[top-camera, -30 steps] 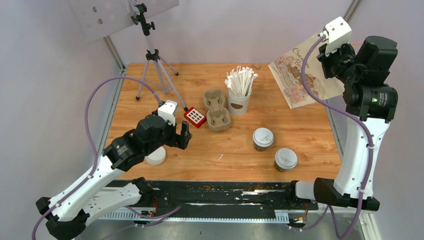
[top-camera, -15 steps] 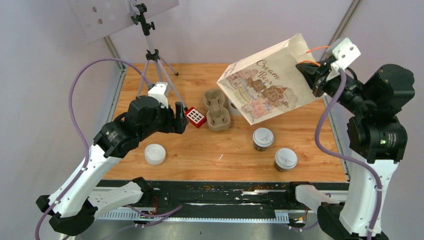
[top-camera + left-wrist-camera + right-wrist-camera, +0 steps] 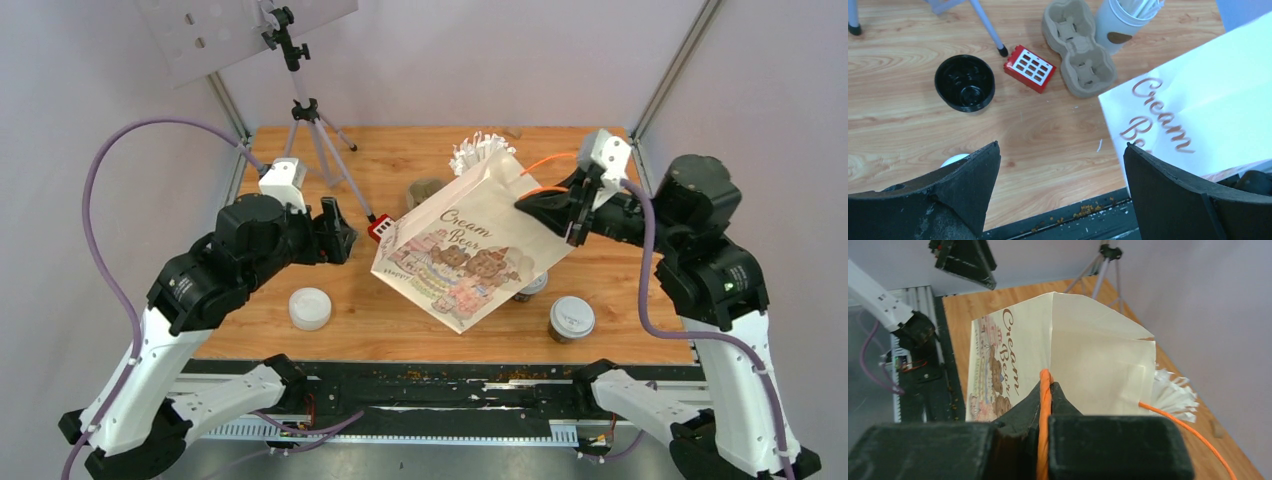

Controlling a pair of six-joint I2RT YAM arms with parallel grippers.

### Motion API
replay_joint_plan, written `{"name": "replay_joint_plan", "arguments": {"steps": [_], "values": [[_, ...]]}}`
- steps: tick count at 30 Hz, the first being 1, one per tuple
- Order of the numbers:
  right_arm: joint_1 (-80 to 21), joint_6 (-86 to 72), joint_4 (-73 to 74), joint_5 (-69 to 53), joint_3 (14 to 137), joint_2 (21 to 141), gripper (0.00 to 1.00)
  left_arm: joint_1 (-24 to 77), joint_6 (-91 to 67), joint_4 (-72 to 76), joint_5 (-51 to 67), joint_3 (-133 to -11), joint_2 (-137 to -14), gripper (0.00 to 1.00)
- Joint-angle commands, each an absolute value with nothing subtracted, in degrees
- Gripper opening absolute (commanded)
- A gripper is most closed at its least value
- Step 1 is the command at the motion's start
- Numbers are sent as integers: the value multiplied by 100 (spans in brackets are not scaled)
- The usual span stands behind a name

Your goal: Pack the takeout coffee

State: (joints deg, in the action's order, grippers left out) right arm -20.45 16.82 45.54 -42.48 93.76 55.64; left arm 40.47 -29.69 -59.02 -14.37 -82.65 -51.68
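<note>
So the right gripper (image 3: 538, 203), clamped on the orange handle (image 3: 1044, 390), has swung the paper bag (image 3: 465, 245) in by the cups (image 3: 571, 318), while the left gripper (image 3: 1060, 155) sits wide open, nothing packed yet.

Two coffee cups (image 3: 571, 318) near right on the desk (image 3: 620, 285), the second (image 3: 537, 288) half hidden behind one printed paper bag (image 3: 470, 245). One pulp tray (image 3: 1079, 50), one white cup of wrapped sticks (image 3: 1118, 22), one red block (image 3: 1029, 69), one black round dish (image 3: 964, 82), one white round lid (image 3: 310, 308), one tripod (image 3: 305, 110).
</note>
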Motion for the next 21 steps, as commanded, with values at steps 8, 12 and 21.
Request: {"name": "replay_joint_plan", "arguments": {"steps": [8, 12, 21], "values": [[-4468, 2082, 4621, -2215, 9175, 6056, 0, 4025, -3240, -5371, -1569, -7864, -4698, 100], [-4853, 2339, 4562, -1926, 9154, 6304, 0, 4026, -3304, -5491, -1653, -7718, -4671, 100], [-5451, 3016, 4900, -881, 9285, 6916, 0, 3995, -3449, -5180, -1925, -7335, -4695, 99]]}}
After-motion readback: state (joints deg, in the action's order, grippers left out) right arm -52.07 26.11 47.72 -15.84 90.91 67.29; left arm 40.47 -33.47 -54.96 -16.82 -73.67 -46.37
